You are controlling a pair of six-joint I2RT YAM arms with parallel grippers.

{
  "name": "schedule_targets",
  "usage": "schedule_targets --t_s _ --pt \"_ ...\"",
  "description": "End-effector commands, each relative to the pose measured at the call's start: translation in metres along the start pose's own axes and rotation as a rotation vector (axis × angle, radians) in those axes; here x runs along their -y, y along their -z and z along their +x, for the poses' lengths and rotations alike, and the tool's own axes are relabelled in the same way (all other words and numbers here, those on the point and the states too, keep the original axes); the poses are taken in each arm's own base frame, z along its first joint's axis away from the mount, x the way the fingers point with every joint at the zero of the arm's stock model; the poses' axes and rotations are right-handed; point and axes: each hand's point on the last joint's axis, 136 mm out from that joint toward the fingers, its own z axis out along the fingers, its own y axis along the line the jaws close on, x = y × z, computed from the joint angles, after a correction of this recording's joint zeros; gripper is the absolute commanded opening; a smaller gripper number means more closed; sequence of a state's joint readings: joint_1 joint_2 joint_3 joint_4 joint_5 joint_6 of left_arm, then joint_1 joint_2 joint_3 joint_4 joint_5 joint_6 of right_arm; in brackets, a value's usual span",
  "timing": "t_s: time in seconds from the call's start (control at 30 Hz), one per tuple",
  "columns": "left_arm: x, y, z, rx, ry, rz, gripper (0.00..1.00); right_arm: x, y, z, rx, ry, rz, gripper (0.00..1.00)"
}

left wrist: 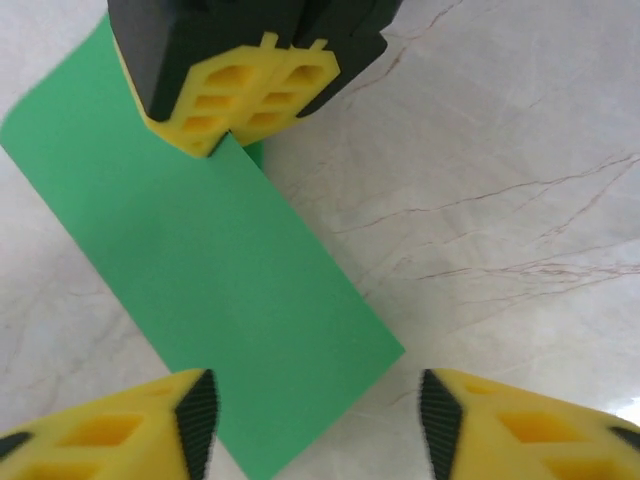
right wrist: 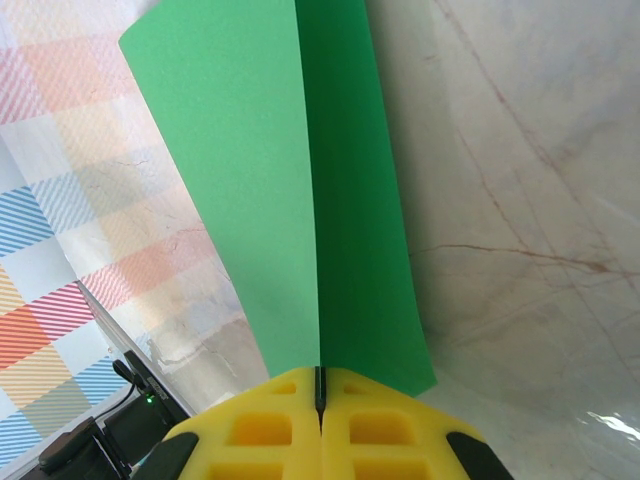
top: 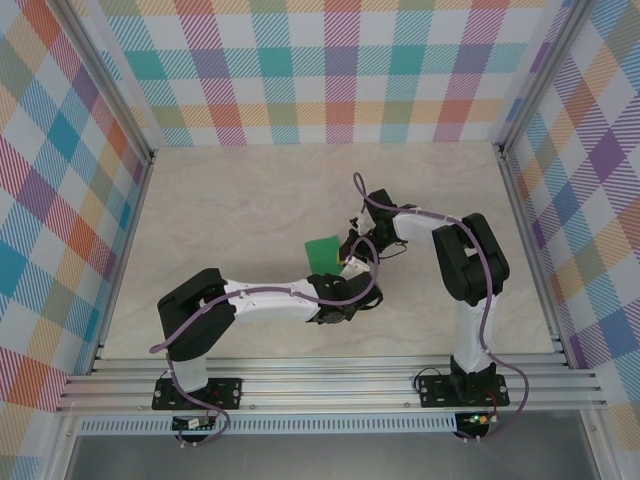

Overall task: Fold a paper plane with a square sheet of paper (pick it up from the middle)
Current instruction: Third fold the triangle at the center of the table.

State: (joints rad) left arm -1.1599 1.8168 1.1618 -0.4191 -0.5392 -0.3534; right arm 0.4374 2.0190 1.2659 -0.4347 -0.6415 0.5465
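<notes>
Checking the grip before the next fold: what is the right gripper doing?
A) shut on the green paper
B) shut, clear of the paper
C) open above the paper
A: the right gripper is closed, and the green paper runs out from between its jaws.

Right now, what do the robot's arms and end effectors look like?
Both the left arm and right arm are white tubes with black joints and purple cables. The left end effector and right end effector have chunky yellow fingers with cut-out holes.
</notes>
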Motion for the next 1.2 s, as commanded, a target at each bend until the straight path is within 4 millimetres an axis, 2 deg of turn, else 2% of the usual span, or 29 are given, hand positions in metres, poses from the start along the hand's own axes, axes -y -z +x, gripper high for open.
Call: schedule_targets --t_s 0.0,0.2,0.53,0.77,0.8,0.93,1.07,1.17 --pt "-0.007 0.005 -0.008 0.033 -0.008 -0.059 0.48 -0.003 0.005 0.003 -0.005 -0.005 -0.013 0.05" --pt "-0.009 0.007 -0.007 0.04 -0.002 -0.054 0.23 -0.001 0.007 0.004 -0.005 0.0 0.001 0.05" --pt "-0.005 0.01 -0.008 0.033 0.033 0.067 0.01 0.002 0.01 0.005 0.001 0.007 0.029 0.05" --pt "-0.009 0.006 0.001 -0.016 0.1 0.231 0.0 0.0 0.019 0.006 0.019 0.033 0.057 0.19" --pt "-0.008 0.006 -0.006 0.007 0.119 0.257 0.0 0.001 0.021 0.005 0.026 0.04 0.076 0.2" --pt "-0.01 0.003 -0.004 -0.014 0.144 0.328 0.0 0.004 0.034 0.001 0.065 0.057 0.133 0.29" --pt "-0.016 0.001 -0.004 -0.023 0.169 0.363 0.0 -0.004 0.043 -0.007 0.099 0.095 0.141 0.29" --pt "-0.02 0.0 -0.004 -0.031 0.185 0.38 0.0 -0.012 0.043 -0.012 0.1 0.116 0.126 0.25"
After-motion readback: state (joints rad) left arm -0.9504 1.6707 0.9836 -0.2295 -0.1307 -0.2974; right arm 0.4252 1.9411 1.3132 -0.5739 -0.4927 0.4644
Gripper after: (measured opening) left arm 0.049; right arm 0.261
